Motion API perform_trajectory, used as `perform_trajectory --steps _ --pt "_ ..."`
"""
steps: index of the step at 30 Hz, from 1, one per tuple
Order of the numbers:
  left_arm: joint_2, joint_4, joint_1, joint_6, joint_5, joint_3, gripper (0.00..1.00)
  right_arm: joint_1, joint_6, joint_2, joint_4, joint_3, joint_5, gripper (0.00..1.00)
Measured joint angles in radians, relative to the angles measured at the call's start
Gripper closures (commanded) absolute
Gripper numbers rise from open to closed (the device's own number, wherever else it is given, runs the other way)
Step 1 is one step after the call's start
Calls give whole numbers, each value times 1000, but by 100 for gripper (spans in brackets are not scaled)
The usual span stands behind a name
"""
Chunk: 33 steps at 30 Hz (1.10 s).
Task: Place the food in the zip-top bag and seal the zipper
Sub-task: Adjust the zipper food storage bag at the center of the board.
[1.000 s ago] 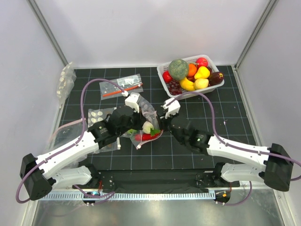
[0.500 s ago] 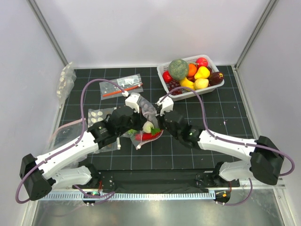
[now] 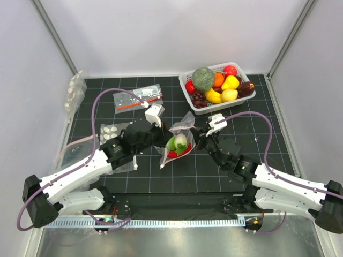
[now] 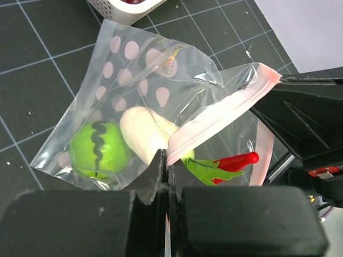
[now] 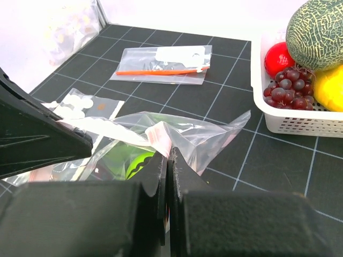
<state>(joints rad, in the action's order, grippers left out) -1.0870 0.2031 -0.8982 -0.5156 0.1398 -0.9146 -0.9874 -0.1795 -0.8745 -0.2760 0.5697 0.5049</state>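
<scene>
Left gripper (image 4: 165,160): jaws closed flat on the near end of the pink strip, with no gap visible between the fingers.
Right gripper (image 5: 167,155): jaws closed on the same pink edge farther along, clamping the film.
Zip-top bag (image 3: 179,140): clear dotted pouch at mid-table, held between both grippers. Its lower corner points toward the arm bases. Contact with the mat (image 3: 289,123) cannot be determined.
Zipper (image 4: 217,119): pink strip running from the left fingers up toward the right clamp. Its seal state cannot be determined.
Green round fruit (image 4: 99,153): inside the bag, on the left of the left wrist view, with a dark zigzag mark facing the camera.
Whitish piece (image 4: 140,133): inside the bag, just beside the green fruit and under the strip.
Red chili (image 4: 236,159): inside the bag, with the whitish piece's green leaves lying across it and its red tip toward the right clamp.
Basket (image 3: 236,100): white, at the far right of the mat, filled with other toy produce, well apart from the bag.
Bag with orange stick (image 3: 138,99): lies flat on the mat, beyond the left arm.
Second dotted bag (image 3: 111,130): lies flat on the mat, beside the left arm.
</scene>
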Motion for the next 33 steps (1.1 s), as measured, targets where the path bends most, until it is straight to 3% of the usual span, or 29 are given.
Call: perform_trajectory --steps 3,6,9,17,26,27,30,33 --pt "0 4 1 3 -4 0 85 1 2 -13 2 0 -1 99" --pt "12 7 7 12 -12 4 59 8 8 -15 16 0 13 99" --pt "58 -3 10 27 -31 27 46 13 -7 -14 60 20 50 99" --pt "90 -51 -11 77 -74 47 40 14 -96 -82 200 144 166 99" --pt "-37 -47 -93 128 -71 40 46 14 -138 -106 255 144 206 98" --pt "-47 -42 -104 134 -62 32 60 14 -142 -106 256 144 208 98" --pt "-79 -20 -127 146 -28 -2 88 14 -149 -106 257 144 219 99" --pt "-144 17 -146 157 13 -66 100 14 -165 -106 261 144 259 99"
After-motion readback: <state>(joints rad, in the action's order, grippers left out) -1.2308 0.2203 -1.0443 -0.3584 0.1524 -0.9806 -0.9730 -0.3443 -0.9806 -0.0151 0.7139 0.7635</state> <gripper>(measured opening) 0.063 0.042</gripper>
